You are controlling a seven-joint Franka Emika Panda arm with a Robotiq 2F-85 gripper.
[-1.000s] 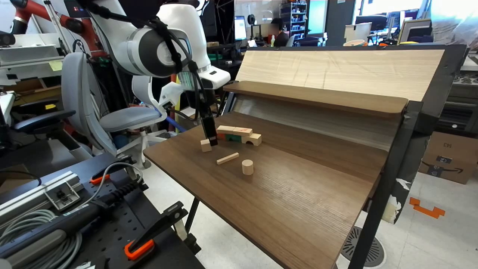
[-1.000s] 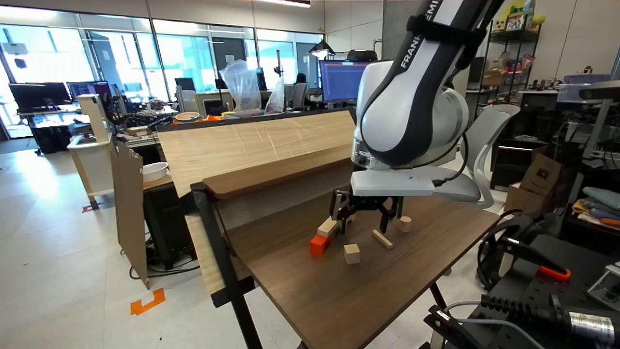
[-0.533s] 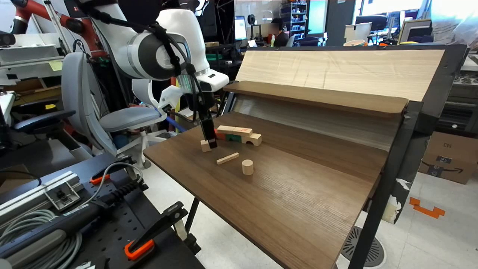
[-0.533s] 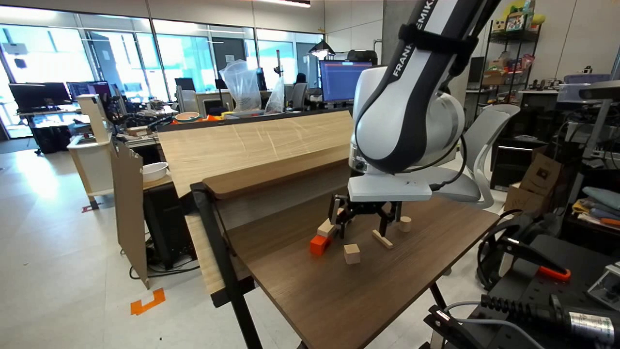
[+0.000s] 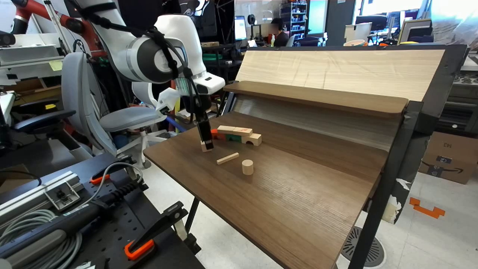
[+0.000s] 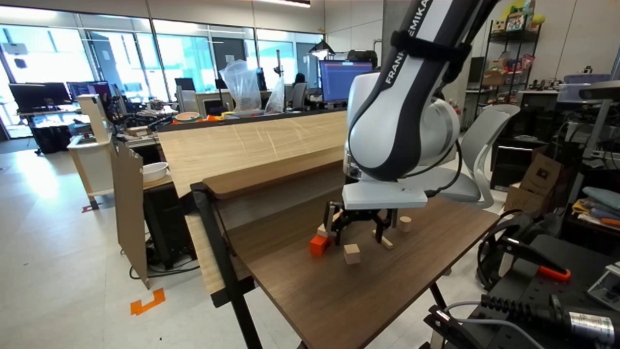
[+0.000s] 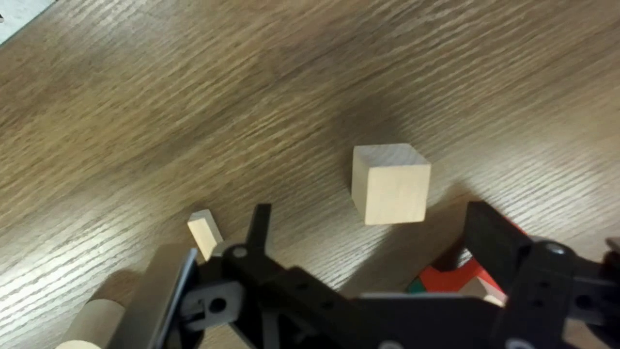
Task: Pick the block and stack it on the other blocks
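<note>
The block (image 7: 397, 194), a plain light-tan wooden cube, rests on the brown table. In the wrist view it shows between my fingertips and a little beyond them, touched by neither. My gripper (image 6: 358, 240) hangs open just above the table, holding nothing. In an exterior view a finger partly covers the block (image 5: 204, 148). The other blocks stand in a low row: tan planks (image 5: 235, 130) lie on top of a green piece (image 5: 233, 138), a tan arch (image 5: 252, 139) and a red-orange piece (image 6: 318, 245). One finger (image 7: 491, 237) hides part of the red-orange piece in the wrist view.
A thin wooden stick (image 5: 227, 158) and a short wooden cylinder (image 5: 247, 167) lie on the table near the gripper. Behind the row rises a brown shelf (image 5: 317, 98). The table's front edge lies well away from the block.
The gripper has come down and shifted over toward the block, and its finger now covers more of it in an exterior view. The jaws stayed open; the blocks have not moved.
</note>
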